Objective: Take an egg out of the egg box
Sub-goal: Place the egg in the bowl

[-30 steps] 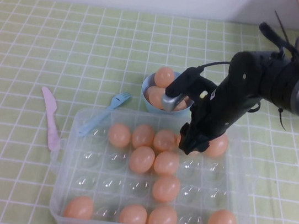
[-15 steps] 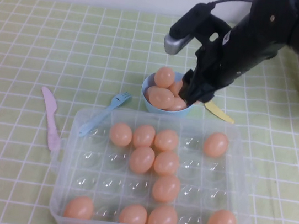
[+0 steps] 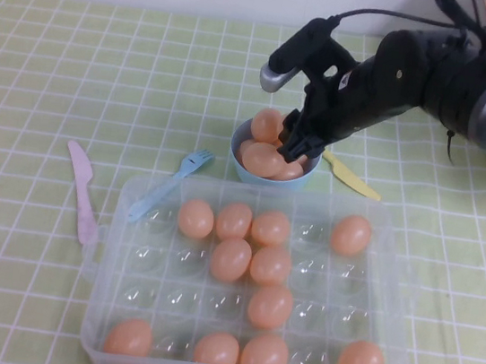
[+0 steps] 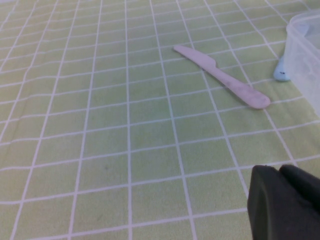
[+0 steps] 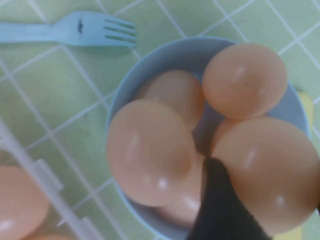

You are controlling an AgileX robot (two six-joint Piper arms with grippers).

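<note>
Your right end effector [image 3: 295, 149] hangs over the small light-blue bowl [image 3: 242, 135], which sits just behind the large clear plastic egg box [image 3: 121, 210]. In the right wrist view its dark fingers [image 5: 220, 200] clench the smooth peach-orange egg [image 5: 267, 172], held directly above the bowl's far side, touching the other eggs [image 5: 150, 150] heaped there. Eleven more eggs rest in the egg box's cups, four along its near edge and the rest towards the bowl. A pale-blue plastic fork [image 3: 169, 182] lies against the box's left rear corner, a pink plastic knife [image 3: 83, 193] further left of the box on the green checked desk [image 3: 50, 73], and a yellow plastic knife [image 3: 352, 176] just right of the bowl. Your left end effector [image 4: 285, 202] sits low over the desk, left of the box; I cannot tell its state.
</note>
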